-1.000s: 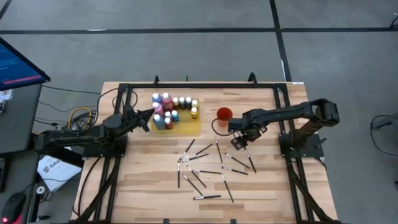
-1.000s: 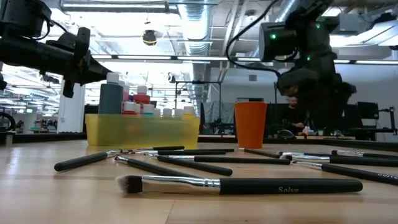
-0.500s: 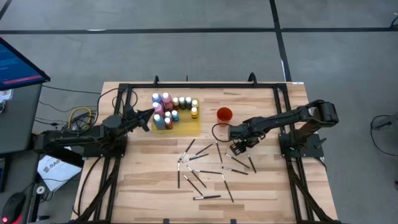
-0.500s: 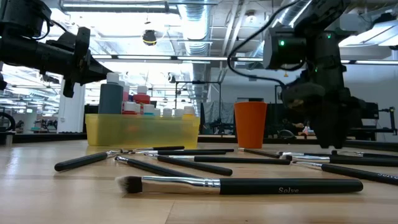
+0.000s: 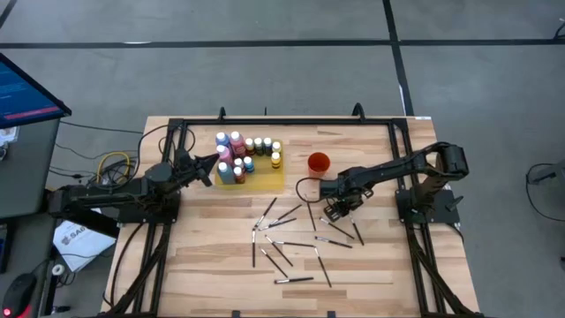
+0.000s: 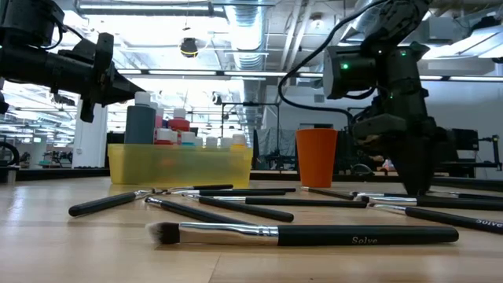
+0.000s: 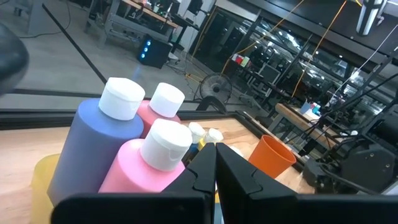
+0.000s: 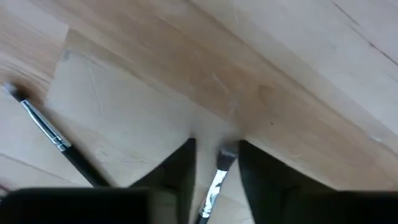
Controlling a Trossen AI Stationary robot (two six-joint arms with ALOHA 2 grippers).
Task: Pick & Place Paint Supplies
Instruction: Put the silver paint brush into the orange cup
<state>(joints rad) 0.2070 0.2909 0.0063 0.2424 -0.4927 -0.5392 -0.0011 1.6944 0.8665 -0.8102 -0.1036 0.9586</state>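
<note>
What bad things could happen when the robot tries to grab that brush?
The right gripper is down at the table, fingers open around a thin brush. The brush lies flat on the wood, so the fingers might scrape the table or let it slip. Other brushes lie close by and could get bumped. The orange cup stands near that arm and could tip.

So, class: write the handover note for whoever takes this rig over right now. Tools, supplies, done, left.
Right tool: down at the table, open, fingers either side of a brush, not yet closed on it.
Left tool: waiting beside the bottles, shut, holding nothing.
Bottles stand together in the yellow tray.
Brushes lie scattered on the table; none visibly in the orange cup.
Done: no brush moved, by the look of it.
Left: probably grip this brush, place it, then the rest.
</note>
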